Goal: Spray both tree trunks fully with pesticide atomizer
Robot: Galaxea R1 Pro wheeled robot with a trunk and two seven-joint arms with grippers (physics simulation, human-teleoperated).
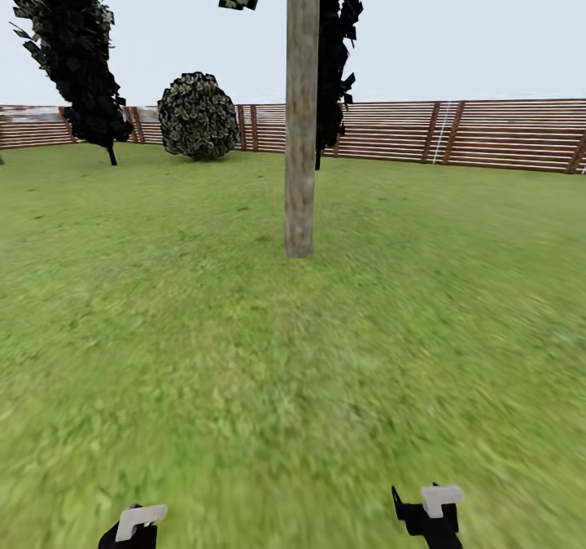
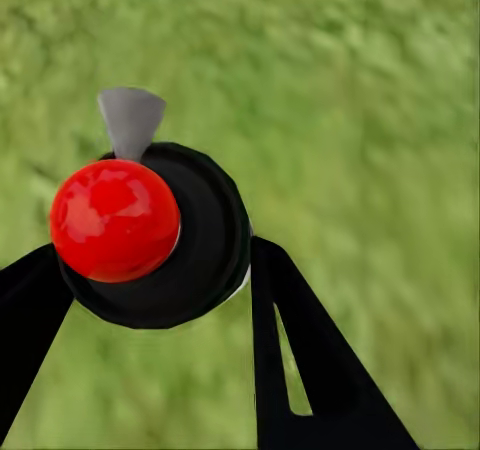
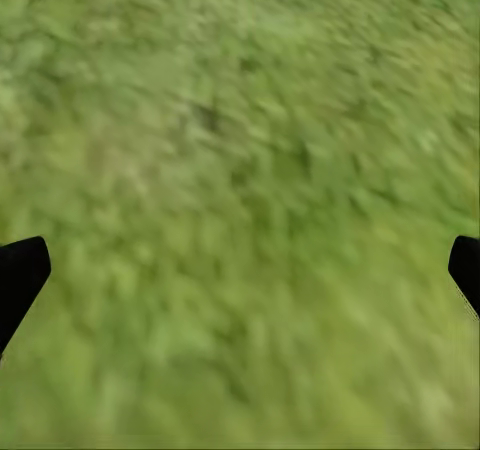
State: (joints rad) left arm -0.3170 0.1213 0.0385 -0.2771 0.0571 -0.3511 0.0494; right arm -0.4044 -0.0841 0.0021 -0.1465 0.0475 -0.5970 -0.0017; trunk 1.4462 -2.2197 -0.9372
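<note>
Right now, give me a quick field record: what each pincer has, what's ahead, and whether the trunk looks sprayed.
left pincer: shut on atomizer, red knob facing the camera
right pincer: open, nothing between fingers, grass below
trunk: straight ahead on the lawn, bare grey-tan, no pale specks visible
behind trunk: round bush, dark conifer, slat fence
second tree: cannot tell from these views
</note>
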